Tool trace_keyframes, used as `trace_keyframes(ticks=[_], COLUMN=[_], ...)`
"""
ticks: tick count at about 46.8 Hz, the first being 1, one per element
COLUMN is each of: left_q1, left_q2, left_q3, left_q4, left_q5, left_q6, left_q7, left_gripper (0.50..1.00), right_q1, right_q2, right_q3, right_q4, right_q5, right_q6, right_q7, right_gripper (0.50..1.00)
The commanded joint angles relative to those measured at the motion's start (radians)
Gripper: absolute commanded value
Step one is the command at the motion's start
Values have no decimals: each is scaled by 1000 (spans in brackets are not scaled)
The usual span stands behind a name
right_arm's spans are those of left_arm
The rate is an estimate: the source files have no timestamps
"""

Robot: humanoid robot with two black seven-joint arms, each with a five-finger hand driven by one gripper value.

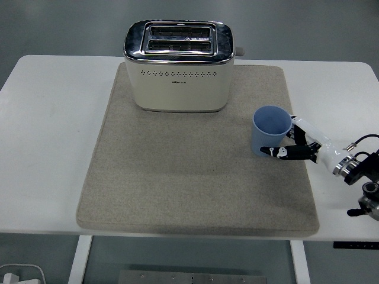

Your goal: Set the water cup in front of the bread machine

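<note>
Fingers of the right hand (301,145) wrap around the blue water cup (270,131), thumb in front, holding it. The cup stands upright on the gray mat (177,189), at about 4 o'clock from the bread machine (179,65), near the mat's right edge.

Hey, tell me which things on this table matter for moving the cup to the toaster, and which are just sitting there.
Part of the job:
- blue cup, upright on the mat, right of the toaster
- toaster, at the mat's far end
- right hand, fingers wrapped around the cup

Just there:
- grey mat under both
- white table
</note>
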Motion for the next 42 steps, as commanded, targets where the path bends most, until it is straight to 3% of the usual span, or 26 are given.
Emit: trace_keyframes(ticks=[1, 9, 14, 18, 33, 42], left_q1=[0, 0, 0, 0, 0, 0], left_q2=[0, 0, 0, 0, 0, 0], left_q3=[-1, -1, -1, 1, -1, -1], left_q4=[0, 0, 0, 0, 0, 0], left_q5=[0, 0, 0, 0, 0, 0], left_q6=[0, 0, 0, 0, 0, 0], left_q7=[0, 0, 0, 0, 0, 0], left_gripper=[1000, 1000, 1000, 1000, 1000, 1000], right_q1=[21, 41, 44, 46, 76, 87], right_q2=[4, 21, 32, 32, 32, 37], right_q3=[-9, -14, -14, -15, -32, -18], right_q4=[-1, -5, -13, -13, -12, 42], right_q5=[-1, 0, -4, -6, 3, 17], right_q6=[-17, -25, -24, -22, -22, -28], right_q7=[0, -3, -17, -22, -29, -26], right_gripper=[897, 821, 701, 500, 500, 500])
